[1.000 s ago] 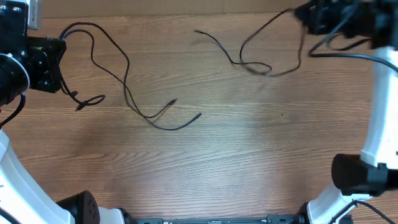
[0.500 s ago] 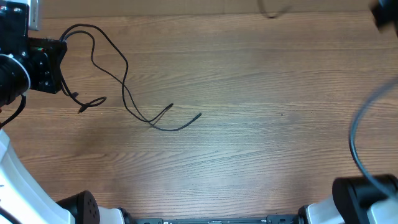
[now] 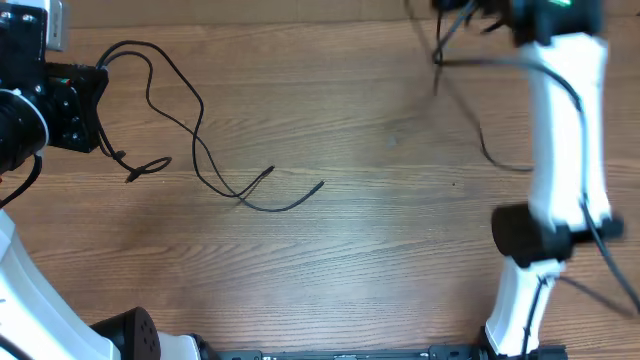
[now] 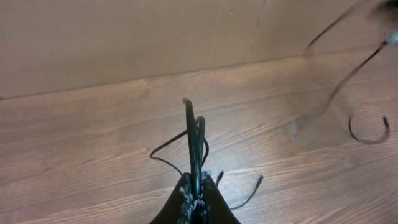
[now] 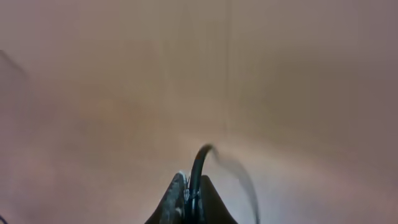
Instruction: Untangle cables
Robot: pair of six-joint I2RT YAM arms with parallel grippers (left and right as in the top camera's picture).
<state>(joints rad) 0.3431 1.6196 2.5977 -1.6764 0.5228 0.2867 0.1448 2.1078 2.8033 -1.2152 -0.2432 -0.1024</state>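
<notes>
No writing or brand can be read in any view.

Overhead: two cables show on the wooden counter (image 3: 350, 260). The left cable (image 3: 200, 130) starts at the head of the left arm (image 3: 60, 105) at the far left, loops, and stretches out mainly left to right. Two plug tips lie at its right end, near the middle of the counter. One points right, the other far-right. A small loop lies just beside the arm. The right cable (image 3: 483, 145) hangs blurred under the right arm (image 3: 565, 120) at the far right. It runs roughly far to near, then curls right.

Left wrist: the left claw (image 4: 194, 200) is pinched fully together on the left cable. A doubled-over bend of it stands straight up from the fingertips, and the rest trails onto the counter. The right cable is a smear at the far right, before a plain tan wall (image 4: 124, 37).

Right wrist: all is blurred. The right claw (image 5: 189, 198) is closed tight on the right cable, which arches up and to the right.
</notes>
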